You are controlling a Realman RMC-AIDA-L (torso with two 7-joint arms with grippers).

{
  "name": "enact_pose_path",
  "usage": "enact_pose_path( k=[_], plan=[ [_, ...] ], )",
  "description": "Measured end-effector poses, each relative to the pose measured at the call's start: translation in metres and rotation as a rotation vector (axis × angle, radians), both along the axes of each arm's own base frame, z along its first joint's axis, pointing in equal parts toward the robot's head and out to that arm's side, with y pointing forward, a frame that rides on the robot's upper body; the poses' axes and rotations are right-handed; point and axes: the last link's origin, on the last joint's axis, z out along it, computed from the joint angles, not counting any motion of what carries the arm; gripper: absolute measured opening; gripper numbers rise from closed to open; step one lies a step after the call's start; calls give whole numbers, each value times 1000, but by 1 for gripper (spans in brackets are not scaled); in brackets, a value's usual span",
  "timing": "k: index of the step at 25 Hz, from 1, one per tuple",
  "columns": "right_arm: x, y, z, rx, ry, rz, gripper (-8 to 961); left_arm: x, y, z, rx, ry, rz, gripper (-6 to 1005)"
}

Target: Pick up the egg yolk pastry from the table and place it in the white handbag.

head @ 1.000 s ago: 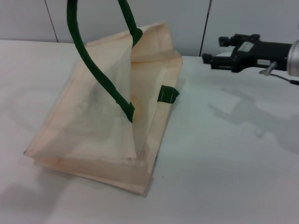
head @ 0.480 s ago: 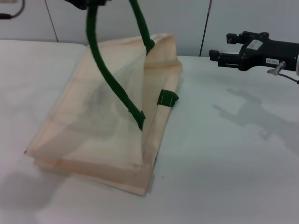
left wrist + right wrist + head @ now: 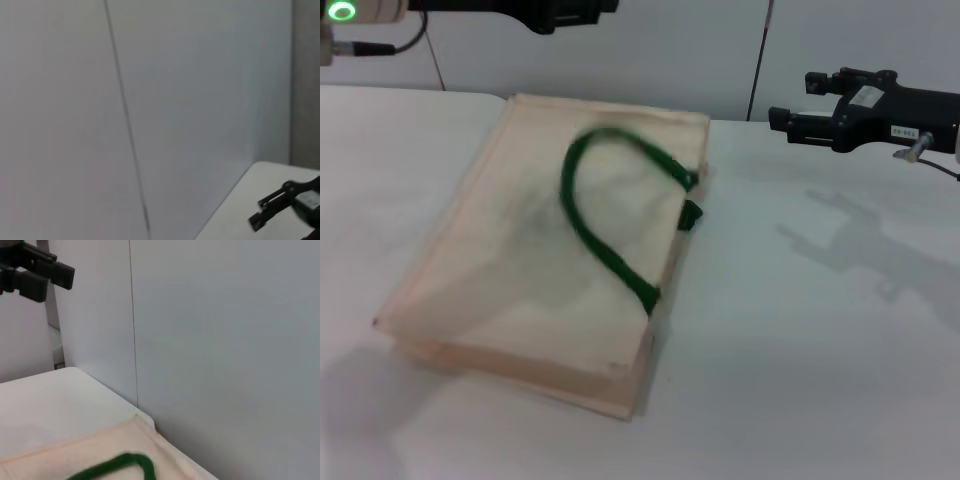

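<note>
Jaws of both grippers [image 3: 782, 125] [image 3: 570, 14] gape empty near flat white handbag [image 3: 520, 280].

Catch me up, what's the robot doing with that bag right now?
Neither arm is holding anything. The white handbag lies flat on the table, its green handle flopped across the top. The left tool hangs above the bag's far edge, and the right tool hovers open over the table's far right side, empty. The egg yolk pastry isn't visible in any view, so I can't confirm from here that it's inside the bag.
</note>
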Motion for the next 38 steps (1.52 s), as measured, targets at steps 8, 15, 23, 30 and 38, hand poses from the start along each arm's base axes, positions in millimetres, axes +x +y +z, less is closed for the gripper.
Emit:
enact_pose_path(
  k=[8, 15, 23, 30, 38],
  plan=[
    [5, -1, 5, 14, 24, -21, 777, -5, -2, 6, 21, -51, 0, 489],
    [26, -3, 38, 203, 88, -64, 776, -31, 6, 31, 189, -110, 85, 486],
    [71, -15, 51, 522, 205, -176, 774, -77, 30, 32, 398, -228, 160, 480],
    [81, -19, 26, 669, 200, -177, 773, -94, 44, 7, 479, -251, 151, 480],
    [65, -17, -9, 697, 175, -167, 773, -91, 43, -37, 491, -177, 102, 451]
  ],
)
